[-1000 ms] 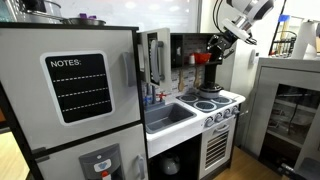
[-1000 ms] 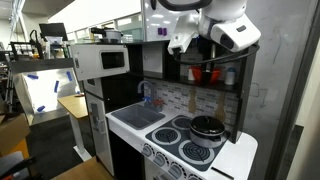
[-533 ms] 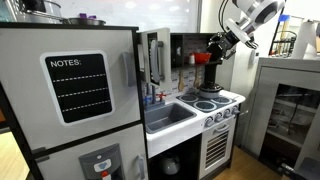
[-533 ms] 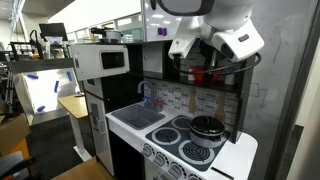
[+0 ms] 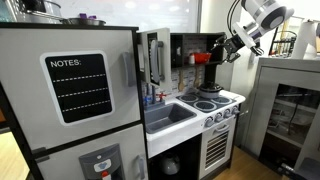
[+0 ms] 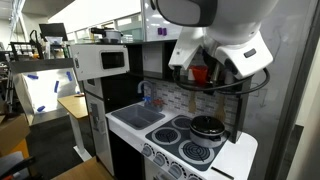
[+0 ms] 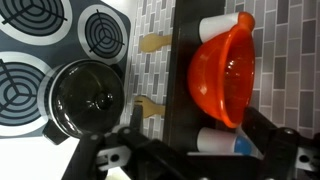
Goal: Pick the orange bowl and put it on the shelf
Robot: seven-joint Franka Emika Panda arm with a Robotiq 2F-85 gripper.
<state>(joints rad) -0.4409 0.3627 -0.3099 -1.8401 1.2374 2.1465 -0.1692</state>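
Observation:
The orange bowl (image 7: 225, 75) lies on the shelf (image 7: 183, 95), the dark ledge in the toy kitchen's black hutch, between two white cups (image 7: 222, 24) (image 7: 213, 143). It shows as a red spot in both exterior views (image 5: 203, 58) (image 6: 200, 73). My gripper (image 7: 190, 155) is open and empty, its dark fingers spread wide at the bottom of the wrist view, apart from the bowl. In an exterior view the gripper (image 5: 229, 47) hangs just outside the hutch, beside the shelf (image 5: 200, 65).
A black pot (image 7: 88, 100) sits on the stove below the shelf, beside black burner rings (image 7: 103, 30). The sink (image 5: 168, 116) is further along the counter. A grey cabinet with glass doors (image 5: 285, 100) stands beside the kitchen. The hutch wall (image 6: 240, 90) is close.
My arm has moved only a little and is still beside the shelf. The orange bowl has stayed on the shelf, free of the gripper.

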